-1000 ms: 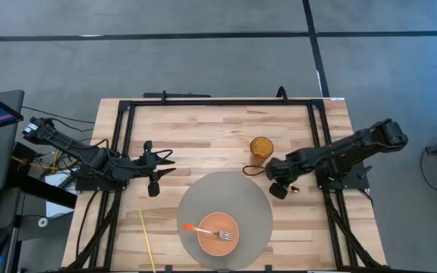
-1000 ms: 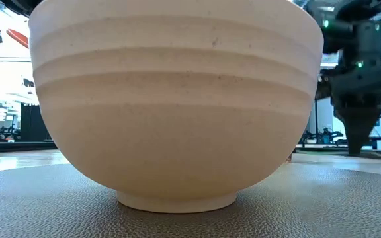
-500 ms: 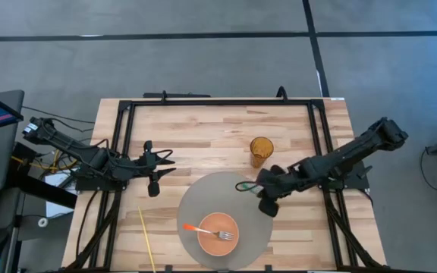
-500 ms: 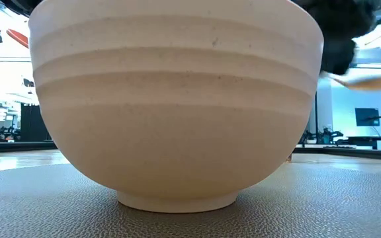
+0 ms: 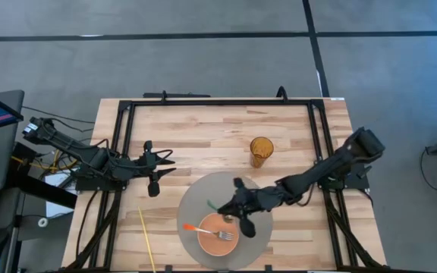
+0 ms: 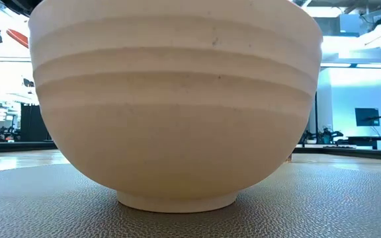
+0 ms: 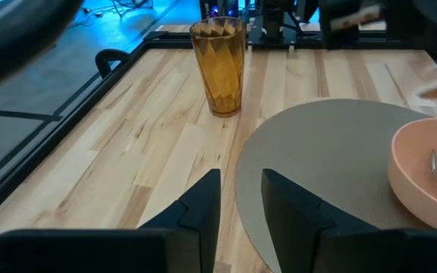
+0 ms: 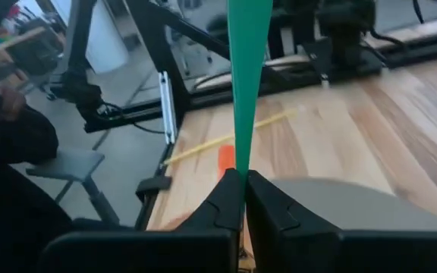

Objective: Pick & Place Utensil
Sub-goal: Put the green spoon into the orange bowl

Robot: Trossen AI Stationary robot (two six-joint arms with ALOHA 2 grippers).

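Observation:
A pink bowl [image 5: 212, 226] stands on a round grey mat [image 5: 203, 191] near the table's front edge; in the low view the bowl [image 6: 177, 99] fills the picture. A fork with an orange handle [image 5: 194, 227] lies in the bowl. My right gripper [image 5: 234, 206] is over the mat, just beyond the bowl's far rim, and is shut on a green utensil [image 5: 212, 205]. My left gripper [image 5: 164, 165] waits at the table's left, slightly open and empty [image 7: 241, 201]. My right gripper pinches the green utensil's narrow part [image 8: 240, 163] between its two fingers. The utensil lies crosswise in the fingertips, its handle sticking up and its head below. It is lifted clear above the mat.
An amber glass [image 5: 261, 150] stands behind the mat, toward the table's far right; it also shows in the left wrist view [image 7: 218, 64]. A thin yellow stick [image 5: 146, 239] lies at the front left. A black frame [image 5: 218, 102] runs round the table. A person sits near the table [image 8: 14, 144].
My right gripper has gone from beside the amber glass toward the table's left and near edge, out over the mat to the bowl's far rim, carrying the green utensil clear of the table. It has left the low view.

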